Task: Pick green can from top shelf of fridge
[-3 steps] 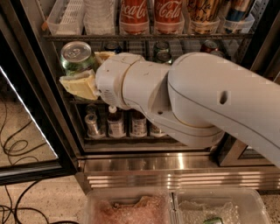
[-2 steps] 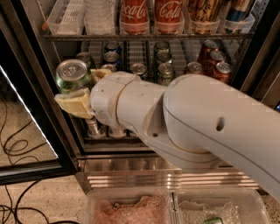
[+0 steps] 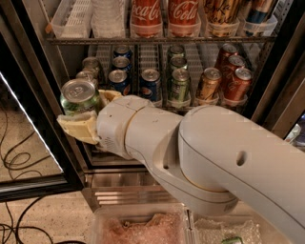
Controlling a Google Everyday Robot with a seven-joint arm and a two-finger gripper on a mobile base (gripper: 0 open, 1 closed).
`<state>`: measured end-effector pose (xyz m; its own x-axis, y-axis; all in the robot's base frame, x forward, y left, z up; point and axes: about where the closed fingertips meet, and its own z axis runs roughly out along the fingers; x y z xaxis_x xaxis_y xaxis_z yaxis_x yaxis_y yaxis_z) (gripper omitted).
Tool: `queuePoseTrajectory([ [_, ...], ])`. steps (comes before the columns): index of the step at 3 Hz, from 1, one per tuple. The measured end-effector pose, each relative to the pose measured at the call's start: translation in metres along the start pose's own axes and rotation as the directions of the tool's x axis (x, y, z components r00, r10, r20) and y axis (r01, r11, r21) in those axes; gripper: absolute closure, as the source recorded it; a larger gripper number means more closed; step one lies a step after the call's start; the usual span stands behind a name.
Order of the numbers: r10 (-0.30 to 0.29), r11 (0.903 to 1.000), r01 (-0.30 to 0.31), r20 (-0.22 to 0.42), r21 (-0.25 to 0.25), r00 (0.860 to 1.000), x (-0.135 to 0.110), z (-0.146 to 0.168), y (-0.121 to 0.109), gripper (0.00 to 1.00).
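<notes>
The green can [image 3: 79, 97], pale green with a silver lid and pull tab, sits upright between my gripper's [image 3: 87, 114] cream fingers [image 3: 78, 127]. The gripper is shut on it and holds it in front of the open fridge [image 3: 33, 71], at the left, well below the top shelf [image 3: 157, 40]. The top shelf holds white slotted lane trays [image 3: 71, 19] and red Coca-Cola cans [image 3: 147, 14]. My large white arm [image 3: 205, 162] fills the lower right and hides the lower racks.
The rack below the top shelf holds blue Pepsi cans [image 3: 150, 85], darker green cans [image 3: 180, 83] and brown and red cans [image 3: 236, 83]. The glass door [image 3: 28, 138] stands open at left. Cables [image 3: 14, 224] lie on the floor. A clear bin [image 3: 143, 226] sits below.
The gripper has drawn the green can outward and downward from the fridge, toward the camera. The arm has pulled back, uncovering the rack of blue and green cans.
</notes>
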<state>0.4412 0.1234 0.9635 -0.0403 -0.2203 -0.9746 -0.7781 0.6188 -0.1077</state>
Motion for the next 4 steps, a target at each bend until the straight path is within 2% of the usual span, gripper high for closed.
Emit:
queuePoseTrajectory([
  [1,-0.038,0.9985,0.037,-0.033,-0.04,0.999,0.019,0.002,0.004,1.0],
  [2,-0.049,0.9951,0.037,-0.135,-0.092,0.99,0.063,-0.019,0.017,1.0],
  [3,-0.037,0.995,0.015,-0.225,-0.099,0.974,0.09,-0.052,0.046,1.0],
  [4,-0.037,0.995,0.015,-0.225,-0.099,0.974,0.09,-0.052,0.046,1.0],
])
